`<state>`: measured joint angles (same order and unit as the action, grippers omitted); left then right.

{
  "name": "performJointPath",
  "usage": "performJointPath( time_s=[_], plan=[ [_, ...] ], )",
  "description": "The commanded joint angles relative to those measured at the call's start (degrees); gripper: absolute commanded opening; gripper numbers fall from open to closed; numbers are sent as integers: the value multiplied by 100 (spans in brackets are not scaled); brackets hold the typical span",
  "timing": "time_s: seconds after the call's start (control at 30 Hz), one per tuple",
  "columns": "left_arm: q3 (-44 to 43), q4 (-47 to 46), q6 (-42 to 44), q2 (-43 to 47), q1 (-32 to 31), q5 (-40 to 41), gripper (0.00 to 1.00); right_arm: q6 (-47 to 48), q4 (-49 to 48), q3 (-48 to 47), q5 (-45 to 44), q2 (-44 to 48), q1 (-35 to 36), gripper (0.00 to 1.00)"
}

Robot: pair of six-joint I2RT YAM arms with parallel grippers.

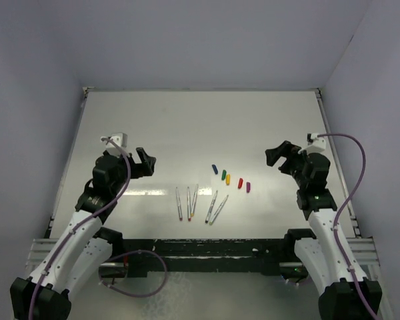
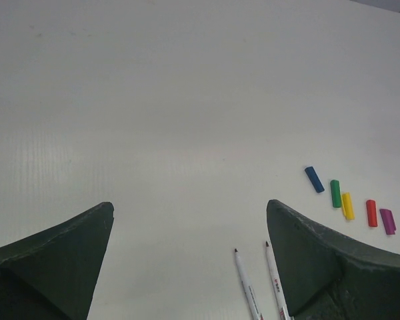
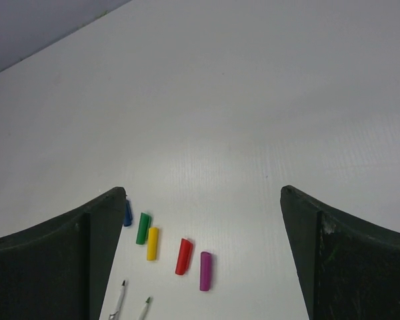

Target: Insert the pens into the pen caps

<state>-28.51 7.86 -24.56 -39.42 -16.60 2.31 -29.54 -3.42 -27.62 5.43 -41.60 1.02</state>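
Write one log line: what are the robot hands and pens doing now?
left gripper: open, empty | right gripper: open, empty | pens: five, uncapped, on table | pen caps: five, loose, beside pens

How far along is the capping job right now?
Done: nothing; all five pen caps lie loose in a row, and the five pens lie uncapped near them. In hand: nothing; the left gripper and right gripper are open and empty. Left: capping all five pens.
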Motion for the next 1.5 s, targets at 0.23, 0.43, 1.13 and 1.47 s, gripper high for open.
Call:
performJointPath(
  time_s=[0.23, 0.43, 1.13, 1.47],
  plan=[
    [-366, 82, 204, -51, -1350, 443, 99, 425, -719, -105, 836, -471, -10, 100],
    [-713, 67, -19, -1219, -3414, 2320, 99, 424, -895, -88, 1052, -429, -5, 100],
    [-341, 1500, -1761, -676, -3561, 3242, 99, 701, 635, -932, -1965, -1071, 2450, 100],
    [-550, 1511, -2071, -2004, -3561, 2405, 99, 605, 999, -908, -2526, -1364, 2632, 100]
  ],
)
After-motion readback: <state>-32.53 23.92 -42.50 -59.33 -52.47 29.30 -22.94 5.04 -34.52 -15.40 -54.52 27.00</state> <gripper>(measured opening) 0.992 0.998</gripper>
